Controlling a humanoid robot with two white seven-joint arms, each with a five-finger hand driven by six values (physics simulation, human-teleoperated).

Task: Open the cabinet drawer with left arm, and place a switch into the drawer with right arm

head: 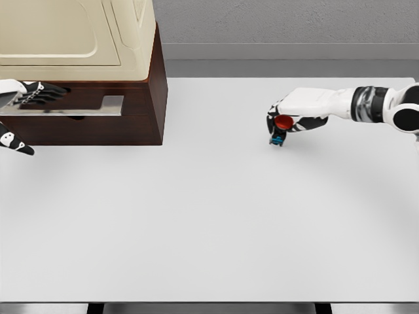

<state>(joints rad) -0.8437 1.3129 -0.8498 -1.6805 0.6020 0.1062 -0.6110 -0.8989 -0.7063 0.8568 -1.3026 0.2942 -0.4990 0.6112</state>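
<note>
The cabinet (141, 98) stands at the back left, cream on top with a dark brown base. Its drawer front (78, 127) carries a silver handle (98, 106) and looks pushed in. My left hand (29, 104) reaches in from the left edge. Its fingers (42, 91) lie stretched along the top of the handle, with the thumb (16, 145) spread well below. The switch (281, 127) has a red round button and a small blue base. My right hand (288, 121) is curled around it at the table's right, at or just above the white surface.
The white table (209, 222) spreads wide between the cabinet and the right hand. A grey wall runs behind it. The table's front edge lies near the bottom of the view.
</note>
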